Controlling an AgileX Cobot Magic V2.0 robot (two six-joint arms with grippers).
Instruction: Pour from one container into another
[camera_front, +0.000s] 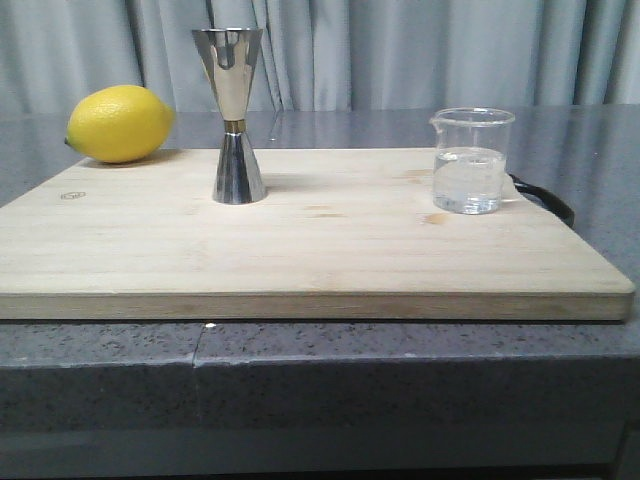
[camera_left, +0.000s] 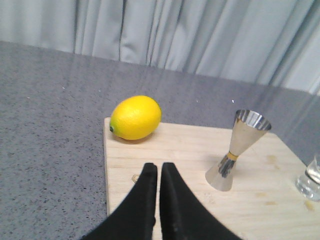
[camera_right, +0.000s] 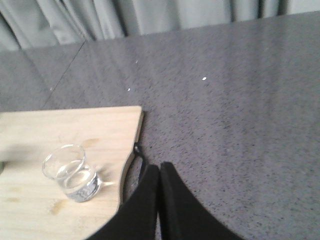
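Observation:
The clear glass beaker stands upright on the right side of the wooden board, roughly half full of clear liquid; it shows in the right wrist view as the beaker and at the frame edge of the left wrist view. The steel jigger stands upright left of centre, also seen as the jigger. My left gripper is shut and empty above the board's near-left part. My right gripper is shut and empty, beside the board's right edge. Neither gripper shows in the front view.
A yellow lemon lies on the board's far left corner, also visible as the lemon. A black loop handle sticks out from the board's right end. The board rests on a grey speckled counter with grey curtains behind.

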